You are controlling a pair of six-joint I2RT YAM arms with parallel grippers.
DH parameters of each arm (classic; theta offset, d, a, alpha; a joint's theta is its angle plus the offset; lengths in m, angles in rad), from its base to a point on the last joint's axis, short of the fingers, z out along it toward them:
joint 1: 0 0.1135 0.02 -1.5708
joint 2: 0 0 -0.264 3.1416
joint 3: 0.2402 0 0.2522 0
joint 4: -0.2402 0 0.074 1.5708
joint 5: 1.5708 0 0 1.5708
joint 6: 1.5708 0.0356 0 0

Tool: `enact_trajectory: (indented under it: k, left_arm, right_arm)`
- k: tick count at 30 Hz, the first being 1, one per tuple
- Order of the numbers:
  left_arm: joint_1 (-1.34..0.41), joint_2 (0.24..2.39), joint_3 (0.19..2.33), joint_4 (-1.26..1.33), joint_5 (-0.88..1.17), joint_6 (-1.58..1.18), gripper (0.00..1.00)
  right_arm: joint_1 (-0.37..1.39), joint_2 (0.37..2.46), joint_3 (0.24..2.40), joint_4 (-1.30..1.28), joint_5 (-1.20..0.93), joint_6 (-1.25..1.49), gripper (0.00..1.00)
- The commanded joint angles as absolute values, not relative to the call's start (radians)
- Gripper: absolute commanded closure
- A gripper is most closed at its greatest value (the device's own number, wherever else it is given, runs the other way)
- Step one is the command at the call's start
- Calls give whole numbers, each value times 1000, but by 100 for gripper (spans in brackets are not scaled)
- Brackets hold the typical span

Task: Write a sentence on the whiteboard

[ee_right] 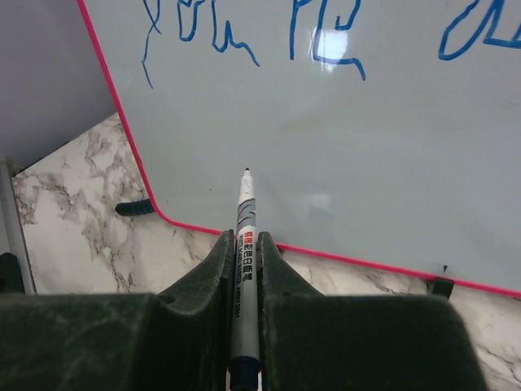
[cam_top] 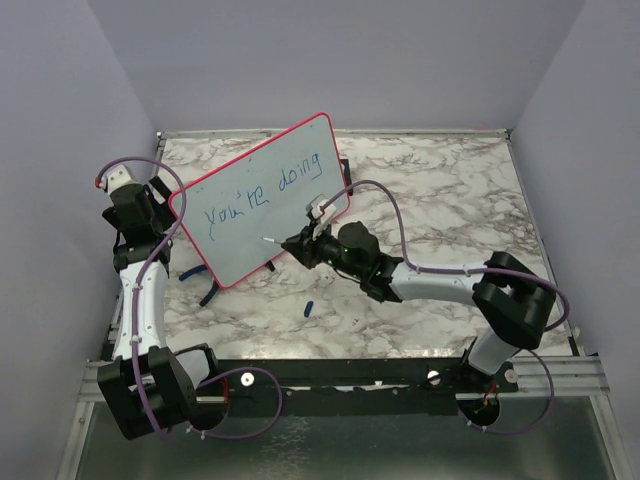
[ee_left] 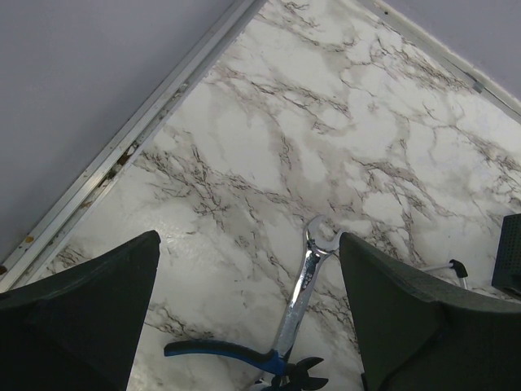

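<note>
Right now my right fingers [ee_right: 218, 261] are shut tight on the marker [ee_right: 244, 220]. Its barrel runs straight out between them, so its long axis points at the whiteboard [ee_right: 350, 163] at a slant to the face. The tip sits at the bare lower band of the board, just above the red bottom frame and under the word "you're". I cannot tell whether it touches the surface or hangs a hair off it. The sentence [cam_top: 262, 195] reads "you're doing" so far, in one blue line across the upper half of the board, and nothing is written beneath it. I judge the second line is what is left. That move turns on one thing: the free space lies up and to the right of the tip along the board's long side, parallel to the line above, so the pen should travel that way and keep clear of the frame. My right arm is the one at the board's face. My left fingers [ee_left: 106, 301] are spread wide and hold nothing, off by the board's left edge, looking down at the desk [ee_left: 342, 114], where a wrench [ee_left: 305, 285] and blue-handled pliers [ee_left: 236, 352] lie.
</note>
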State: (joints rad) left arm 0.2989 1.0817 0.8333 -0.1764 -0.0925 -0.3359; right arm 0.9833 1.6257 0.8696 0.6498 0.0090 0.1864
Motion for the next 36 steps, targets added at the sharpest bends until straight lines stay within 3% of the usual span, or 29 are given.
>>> enact_trajectory:
  k: [1,18,36]
  left_arm:
    - [288,1075,825,-161,-59,-332,8]
    - [288,1080,827,-161,-54,-331,8]
    - [287,1077,827,-161,-55,-332,8]
  right_arm:
    - [991,1691,929,706,-54,184,100]
    - [991,1794,1014,695,72,158,100]
    - [991,1854,1080,656,24,133,100]
